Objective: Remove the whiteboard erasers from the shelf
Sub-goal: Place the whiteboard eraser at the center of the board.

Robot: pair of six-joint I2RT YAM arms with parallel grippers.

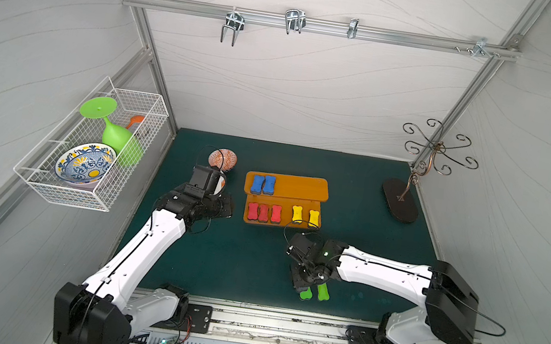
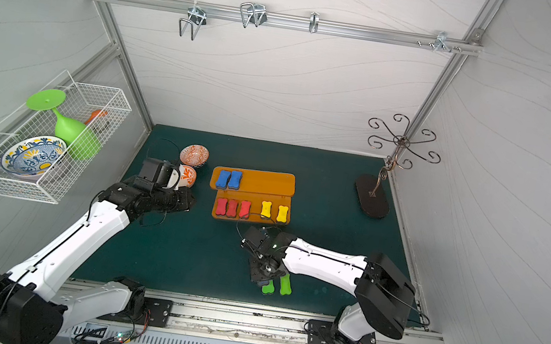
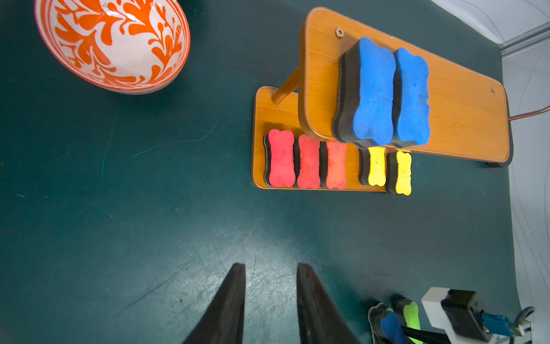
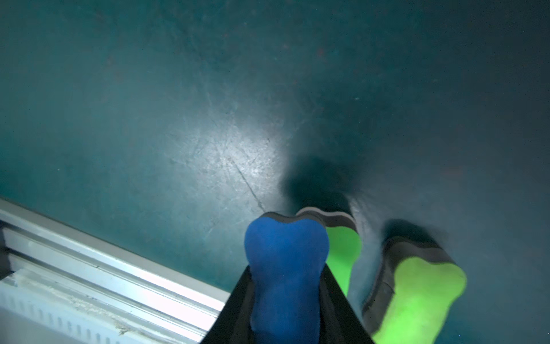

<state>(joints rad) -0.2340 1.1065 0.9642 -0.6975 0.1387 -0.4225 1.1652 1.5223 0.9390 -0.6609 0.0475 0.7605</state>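
Blue foam is sitting pinched in the right jaws: an eraser (image 4: pixel 285 268), hanging over the counter (image 1: pixel 246 261) in front of the shelf (image 1: pixel 301 186), crowding two green erasers (image 4: pixel 416 286) (one seemingly partly beneath it). Releasing here is risking a stack or topple. Seven erasers (image 1: pixel 263 212) are resting on the shelf; the left jaws, spread and empty, are hovering left of it.

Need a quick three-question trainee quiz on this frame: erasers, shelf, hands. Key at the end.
1. True or false: the top board of the shelf holds two blue erasers.
2. What is the right hand gripping? A) a green eraser B) a blue eraser C) nothing
3. How many erasers sit on the shelf's lower board, and in which colours?
Key: 1 true. 2 B. 3 five: three red erasers, two yellow erasers.
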